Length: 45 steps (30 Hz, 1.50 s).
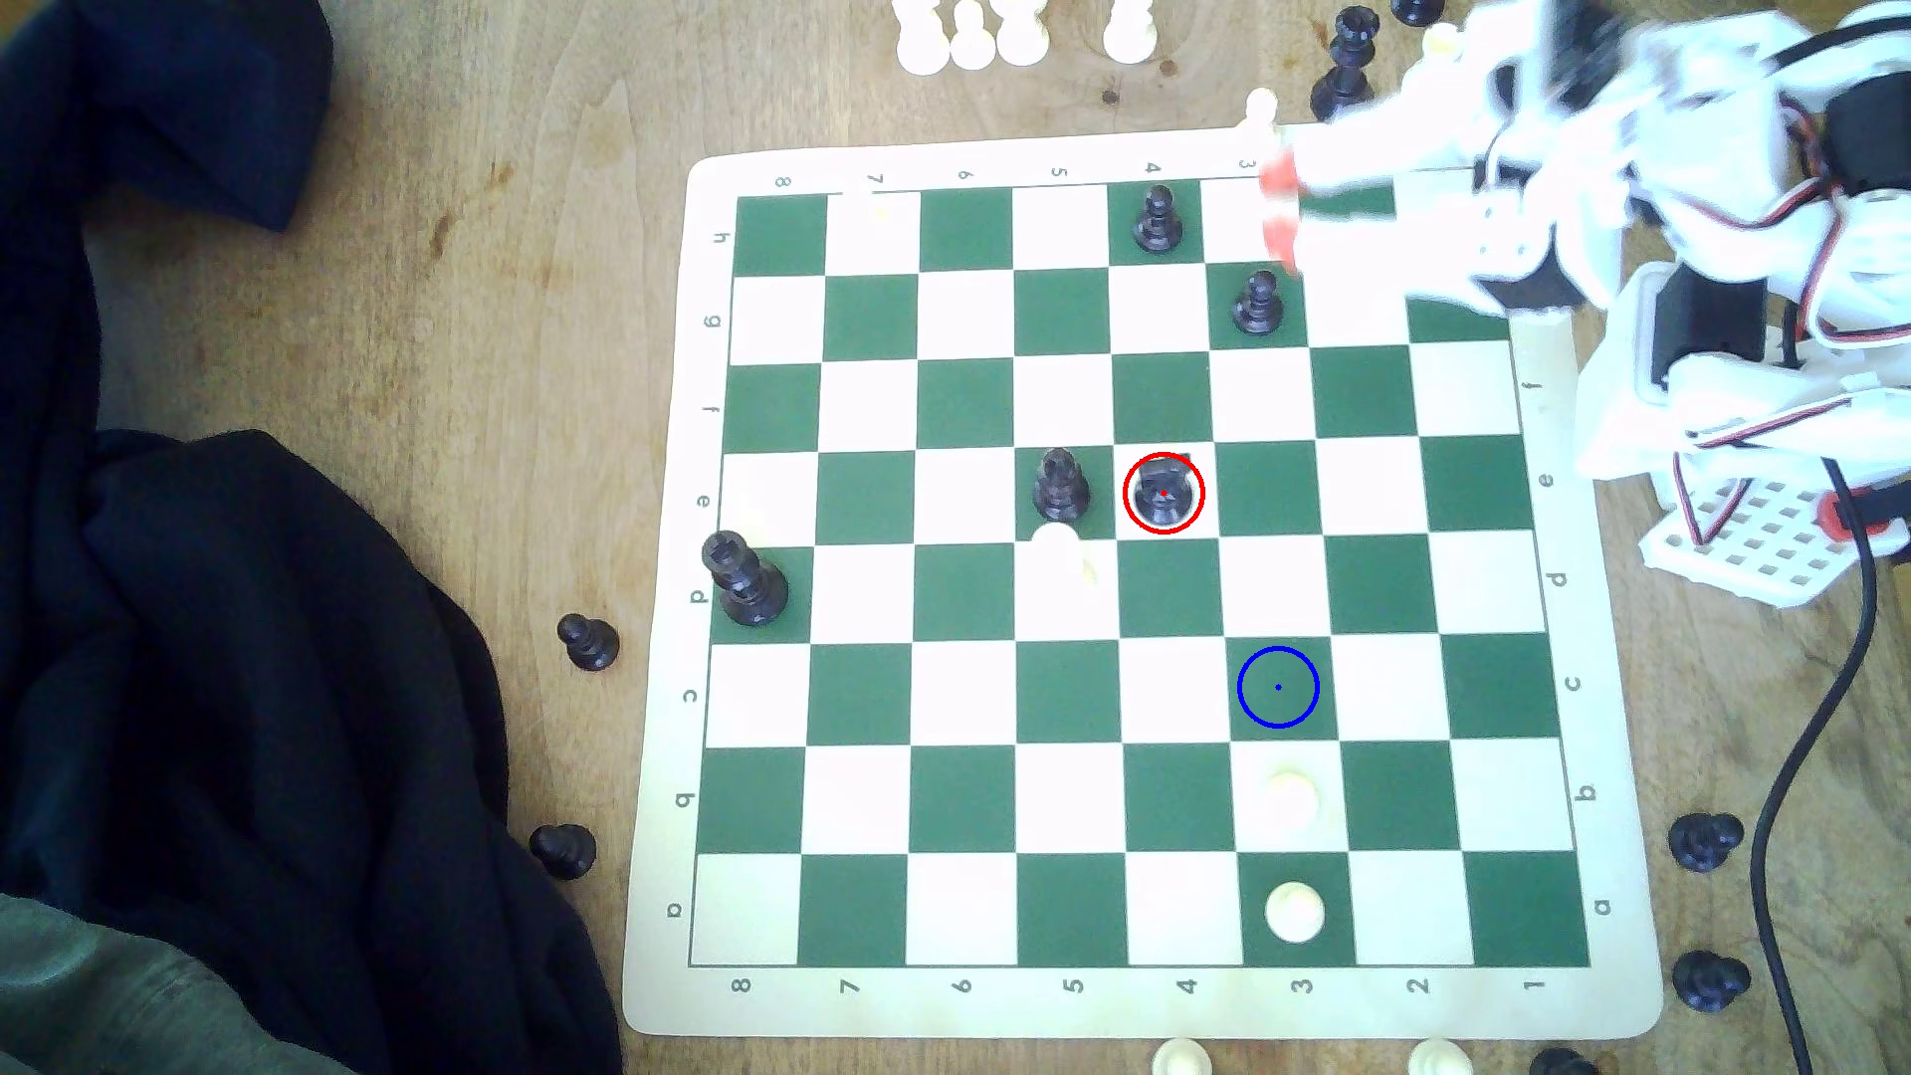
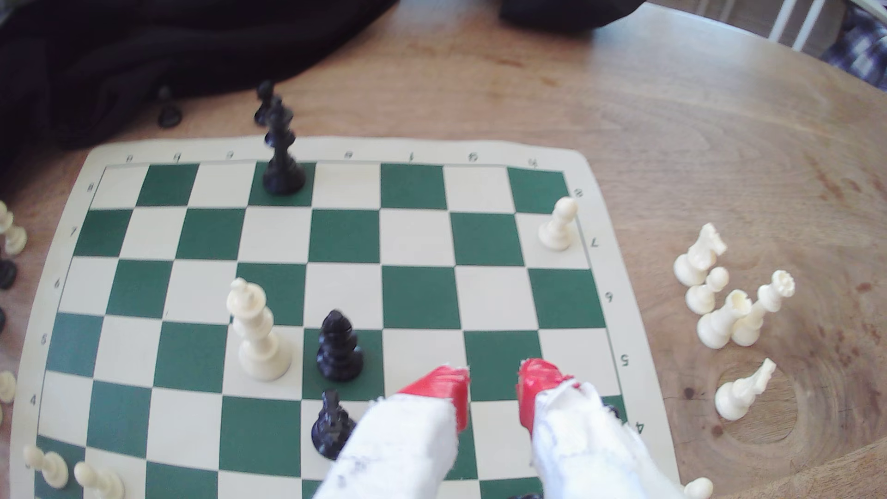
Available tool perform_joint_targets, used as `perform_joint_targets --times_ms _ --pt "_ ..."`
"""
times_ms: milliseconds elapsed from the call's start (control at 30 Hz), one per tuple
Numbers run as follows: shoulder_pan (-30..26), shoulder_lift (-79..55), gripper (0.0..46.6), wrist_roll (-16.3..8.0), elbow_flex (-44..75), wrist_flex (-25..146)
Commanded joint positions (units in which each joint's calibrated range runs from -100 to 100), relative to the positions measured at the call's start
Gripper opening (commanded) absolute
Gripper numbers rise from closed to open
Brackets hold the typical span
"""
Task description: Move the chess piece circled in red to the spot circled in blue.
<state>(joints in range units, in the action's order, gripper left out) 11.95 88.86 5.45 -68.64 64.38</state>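
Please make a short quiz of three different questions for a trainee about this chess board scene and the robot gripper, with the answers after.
1. True or false: the gripper is already closed around the chess piece ringed in red.
2. Multiple choice: the spot ringed in blue is (A) a free green square, (B) a white square holding a white piece, (C) a green square holding a black pawn.
3. Short answer: in the exterior view, what stands on the square directly to the left of the ringed piece?

Key
1. False. The red-tipped jaws stand apart near the board's far edge, with nothing between them.
2. A.
3. A slimmer black piece with a tapered top.
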Motion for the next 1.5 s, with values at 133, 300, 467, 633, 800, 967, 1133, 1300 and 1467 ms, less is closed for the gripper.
perform_joint_targets --times_ms 133,300,467,633,800,967,1133,1300,1467 --pt "-6.20 -19.93 9.2 1.17 6.26 -0.75" --pt "-7.92 -28.25 8.7 2.15 8.08 -2.38" --pt "-8.00 -34.27 9.4 2.00 9.08 -4.60" --pt "-8.54 -37.75 12.2 1.71 9.08 -5.82" --pt "-9.40 -41.23 12.8 -0.29 9.08 -9.26" --pt "-10.03 -45.65 12.8 -1.86 9.26 -12.95" --pt "-9.72 -48.79 12.8 -1.90 9.71 -15.24" --pt "-9.48 -50.91 12.8 -2.10 10.62 -16.96" --pt "-10.03 -53.46 12.5 -3.22 12.70 -19.58"
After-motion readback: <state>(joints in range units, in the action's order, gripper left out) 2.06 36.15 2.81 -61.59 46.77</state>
